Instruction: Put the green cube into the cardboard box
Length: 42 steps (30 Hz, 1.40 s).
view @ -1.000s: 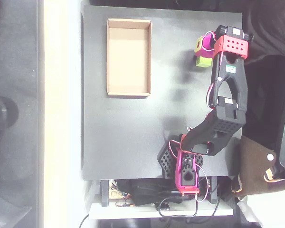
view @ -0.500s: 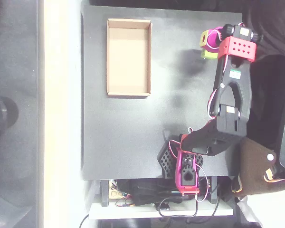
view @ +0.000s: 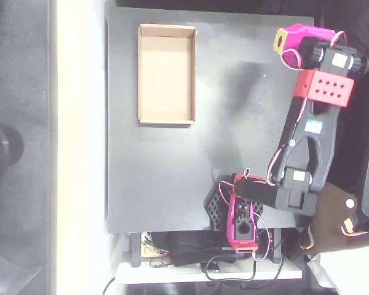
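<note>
Here the magenta gripper [view: 287, 42] sits raised at the table's upper right, the cardboard box [view: 166, 117] lying well apart to its left, long axis up the overhead view; I cannot tell the jaw state nor spot the green cube

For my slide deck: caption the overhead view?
Magenta gripper raised near the black table's top-right corner; cardboard box empty at upper left.
</note>
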Each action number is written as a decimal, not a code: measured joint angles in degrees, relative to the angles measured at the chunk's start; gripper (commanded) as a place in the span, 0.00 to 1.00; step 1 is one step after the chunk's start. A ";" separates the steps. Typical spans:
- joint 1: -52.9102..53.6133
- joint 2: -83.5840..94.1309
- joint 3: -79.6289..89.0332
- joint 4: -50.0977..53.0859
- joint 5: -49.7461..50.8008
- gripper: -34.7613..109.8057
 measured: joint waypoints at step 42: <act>-34.45 9.32 0.00 0.09 0.00 0.25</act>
